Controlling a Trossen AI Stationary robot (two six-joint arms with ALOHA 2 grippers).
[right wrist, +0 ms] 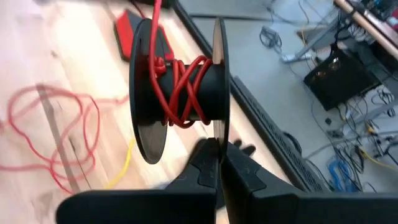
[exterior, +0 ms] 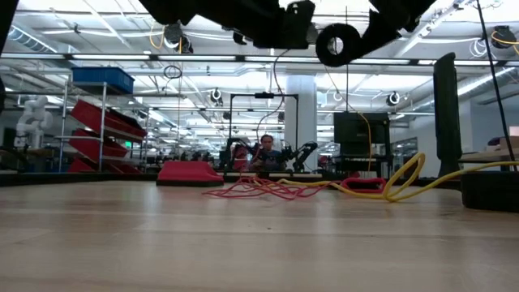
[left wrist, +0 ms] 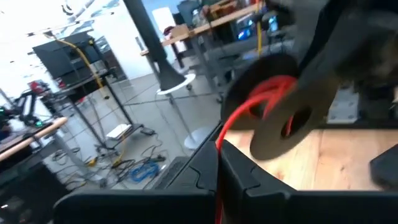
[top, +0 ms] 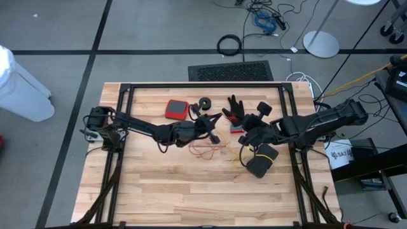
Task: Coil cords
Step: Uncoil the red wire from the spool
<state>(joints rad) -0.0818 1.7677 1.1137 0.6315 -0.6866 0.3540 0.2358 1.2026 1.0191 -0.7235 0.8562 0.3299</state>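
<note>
From above, the bench [top: 159,191] carries a red pad [top: 177,110], a black glove [top: 234,108] and a spare black reel [top: 205,103] near its far edge; loose red cord [top: 205,151] and yellow cord [top: 236,156] lie between the arms. The left hand [top: 213,119] and right hand [top: 245,138] meet over them. At bench height, a reel [exterior: 336,44] hangs overhead, above the tangled cords. The left wrist view shows the left hand pressed together on the red cord running to the reel [left wrist: 280,106]. The right wrist view shows the right hand pinching the reel [right wrist: 180,90] by one flange, its axle level, red turns crossing it.
</note>
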